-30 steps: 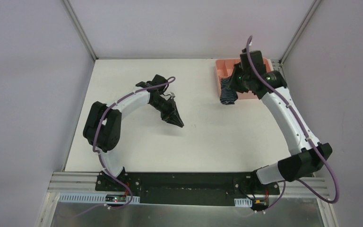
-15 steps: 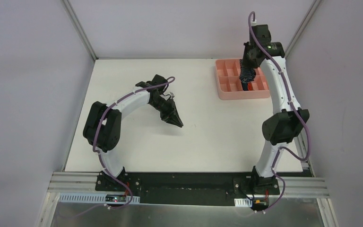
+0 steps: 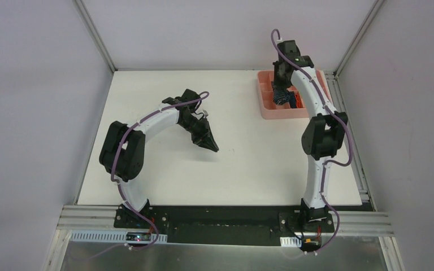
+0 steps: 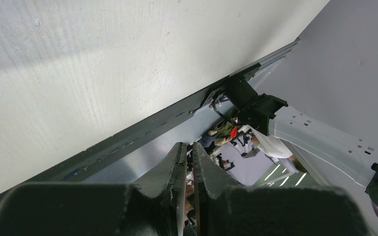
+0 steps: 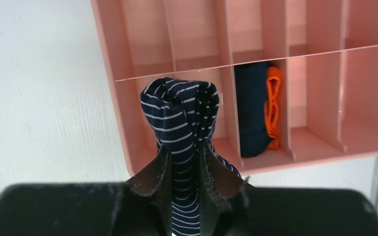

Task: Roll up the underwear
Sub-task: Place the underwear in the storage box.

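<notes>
The right arm's black two-finger gripper (image 5: pixel 184 150) is clamped on soft dark blue striped underwear (image 5: pixel 179 113), a cloth piece crossed by thin pale lines and wound into a rounded bundle whose top bulges out beyond the fingertips. In the wrist view the bundle hangs over the pink plastic compartment tray (image 5: pixel 320 147), in front of the left-hand cell of the row nearer the camera. Whether the cloth touches the tray cannot be told.

The tray is rigid and smooth, with thin upright dividers that split it into 2 rows of rectangular cells. In the cell just right of the bundle lies the navy underwear with orange trim (image 5: pixel 253 113), folded into a long narrow shape that fills the cell lengthwise, with the orange band running down its right side. The other cells in sight show only bare pink walls and floors.

From overhead, the tray (image 3: pixel 271 110) sits at the far right corner of the matte white worktop (image 3: pixel 248 164), with the right gripper (image 3: pixel 282 93) reaching over it from a tall, folded arm.

The left arm's gripper (image 3: pixel 212 145) points down over the middle of the worktop, well apart from the tray. Its wrist view shows the dark, wedge-shaped fingers (image 4: pixel 177 162) almost together, a thin slit between them, holding nothing.
</notes>
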Controlling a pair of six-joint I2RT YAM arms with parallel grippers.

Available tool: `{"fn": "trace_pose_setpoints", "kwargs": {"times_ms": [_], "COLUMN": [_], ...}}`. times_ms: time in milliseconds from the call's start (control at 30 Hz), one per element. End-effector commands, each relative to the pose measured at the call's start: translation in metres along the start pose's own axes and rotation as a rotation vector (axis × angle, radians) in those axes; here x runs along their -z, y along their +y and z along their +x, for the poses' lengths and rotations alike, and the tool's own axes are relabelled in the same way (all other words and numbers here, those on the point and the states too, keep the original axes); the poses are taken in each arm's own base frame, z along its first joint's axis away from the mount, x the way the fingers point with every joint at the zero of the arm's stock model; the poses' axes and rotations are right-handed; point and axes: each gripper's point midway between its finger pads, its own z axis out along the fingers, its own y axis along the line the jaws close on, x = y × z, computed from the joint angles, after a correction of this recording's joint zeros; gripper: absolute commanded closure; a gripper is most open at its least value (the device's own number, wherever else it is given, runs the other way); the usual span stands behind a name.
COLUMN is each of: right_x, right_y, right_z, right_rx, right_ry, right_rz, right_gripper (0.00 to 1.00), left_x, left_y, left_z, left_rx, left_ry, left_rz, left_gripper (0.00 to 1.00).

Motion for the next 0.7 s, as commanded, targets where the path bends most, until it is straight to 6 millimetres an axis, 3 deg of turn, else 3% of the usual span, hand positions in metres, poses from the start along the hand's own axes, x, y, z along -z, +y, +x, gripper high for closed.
{"fn": "trace_pose_setpoints", "kwargs": {"times_ms": [0, 100, 300, 667], "right_x": [-0.009, -0.027, -0.056, -0.089], "right_y": [0.025, 0.034, 0.033, 0.042], "right_z": [-0.012, -0.003, 0.028, 0.07], "right_rx": [-0.012, -0.044, -0.063, -0.082], "right_ry": [-0.045, -0.021, 0.067, 0.163], "right_rz": [-0.04, -0.049, 0.007, -0.004], "right_gripper": [1.0, 1.0, 1.0, 1.0], "left_x": [0.007, 0.008, 0.008, 0.009], "left_y": [-0.008, -0.006, -0.003, -0.001], "left_z": [0.004, 0.004, 0.006, 0.006], "left_rx": [-0.02, -0.016, -0.01, -0.004], "left_ry": [-0.009, -0.014, -0.018, -0.029], "left_rz": [0.004, -0.001, -0.009, -0.015], "left_gripper": [0.89, 0.9, 0.9, 0.9]}}
